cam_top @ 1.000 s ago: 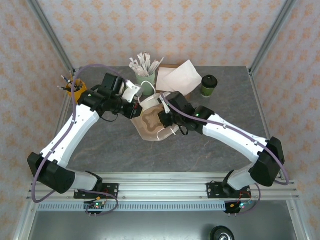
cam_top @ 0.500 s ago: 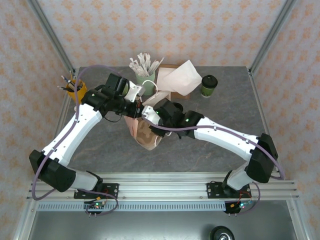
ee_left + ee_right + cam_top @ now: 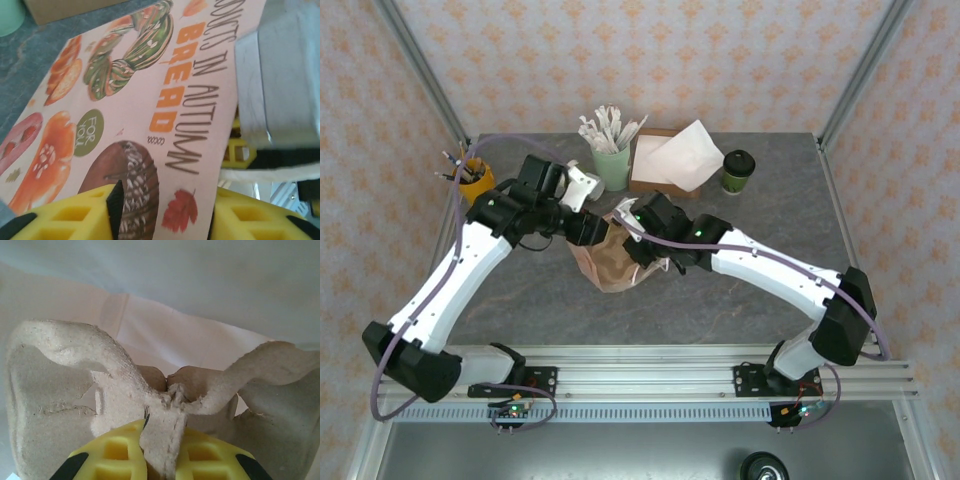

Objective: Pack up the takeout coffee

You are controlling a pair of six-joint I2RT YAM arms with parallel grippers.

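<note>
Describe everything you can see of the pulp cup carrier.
The cup carrier is moulded beige pulp, rough and fibrous, with ragged edges. Two rounded lobes flank a raised central ridge. The right tool is pinched shut on that ridge. Pale paper of the bag rises right behind it.

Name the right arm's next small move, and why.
Probably ease the moulded beige pulp cup carrier slightly deeper into the pink printed paper bag, then release. The right gripper is shut on the carrier's middle ridge, the bag's pale inner walls around it; the left gripper stands open by the bag's printed side.
</note>
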